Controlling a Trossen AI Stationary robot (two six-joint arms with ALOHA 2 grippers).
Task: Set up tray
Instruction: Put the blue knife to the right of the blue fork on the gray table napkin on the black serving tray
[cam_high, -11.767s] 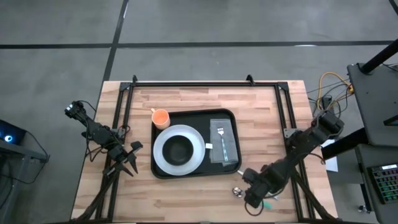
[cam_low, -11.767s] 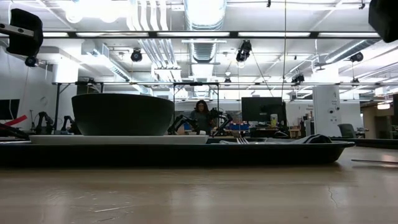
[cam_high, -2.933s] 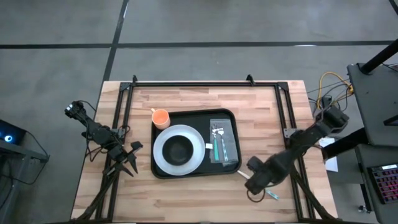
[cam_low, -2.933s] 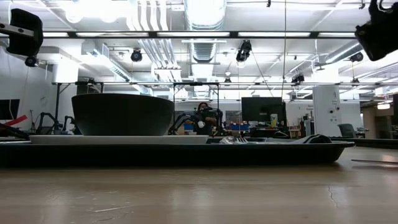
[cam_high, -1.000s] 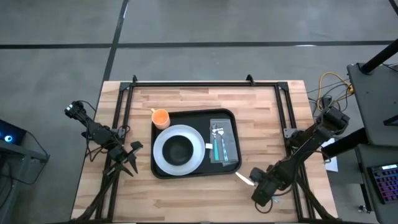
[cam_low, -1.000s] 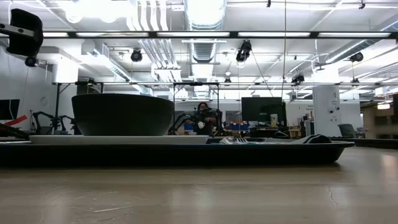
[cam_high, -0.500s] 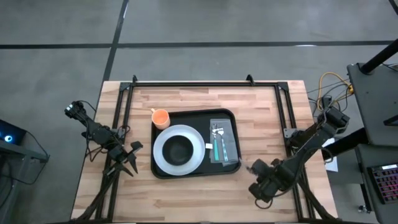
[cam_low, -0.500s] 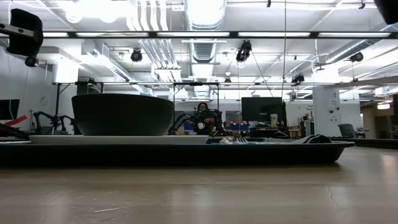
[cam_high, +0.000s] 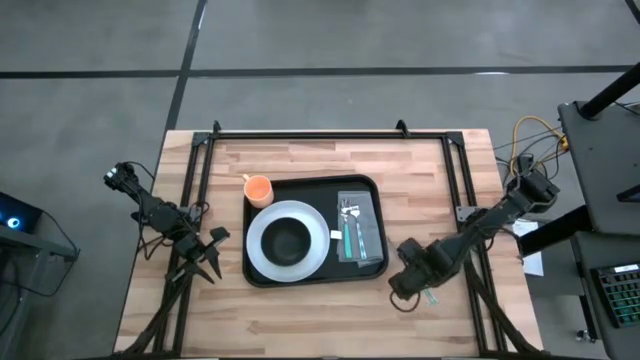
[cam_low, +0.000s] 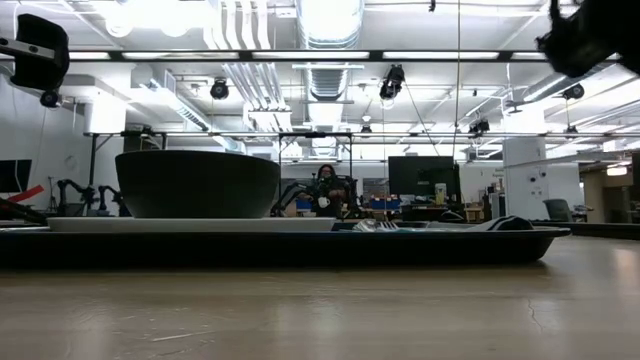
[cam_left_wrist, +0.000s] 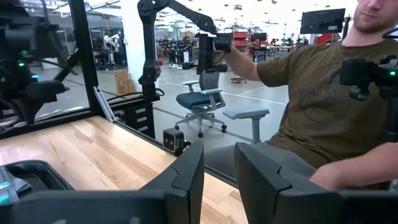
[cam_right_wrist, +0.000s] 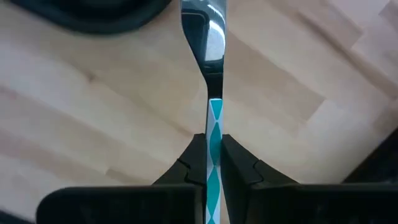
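We see the tray (cam_high: 315, 232) in the middle of the table (cam_high: 300, 160). On it lie a white plate (cam_high: 287, 241) with a dark bowl (cam_high: 287, 238), and cutlery on a napkin (cam_high: 360, 228). An orange cup (cam_high: 258, 188) stands at its far left corner. The right gripper (cam_right_wrist: 212, 163) is near the tray's near right corner, closed on a knife (cam_right_wrist: 210, 43) with a teal handle. The left gripper (cam_left_wrist: 217, 180) waits at the table's left edge, its fingers a little apart and holding nothing.
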